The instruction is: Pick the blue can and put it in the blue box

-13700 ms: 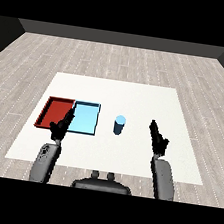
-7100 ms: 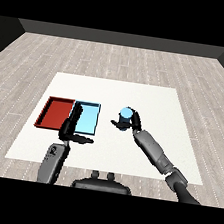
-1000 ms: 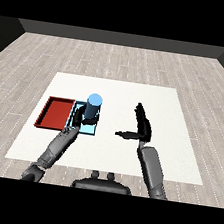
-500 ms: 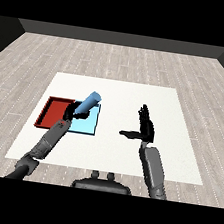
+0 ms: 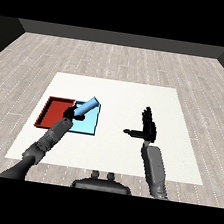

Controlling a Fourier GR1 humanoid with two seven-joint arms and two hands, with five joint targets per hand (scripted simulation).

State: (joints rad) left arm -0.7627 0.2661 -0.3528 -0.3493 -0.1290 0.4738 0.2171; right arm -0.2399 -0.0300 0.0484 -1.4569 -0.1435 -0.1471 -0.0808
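Left hand [image 5: 70, 112] is curling round the tilted blue can [image 5: 88, 105] over the light blue tray [image 5: 87, 126] left of centre, while right hand [image 5: 148, 129] is hanging spread open above the tabletop [image 5: 179, 153].

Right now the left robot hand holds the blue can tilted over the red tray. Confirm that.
Not quite: the head view shows the left robot hand holding the tilted blue can over the light blue tray, not the red tray.

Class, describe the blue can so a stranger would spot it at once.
On the white table, find the two trays at the left. Over the light blue tray, the left hand holds the blue can, tilted. It is the only cylinder there.
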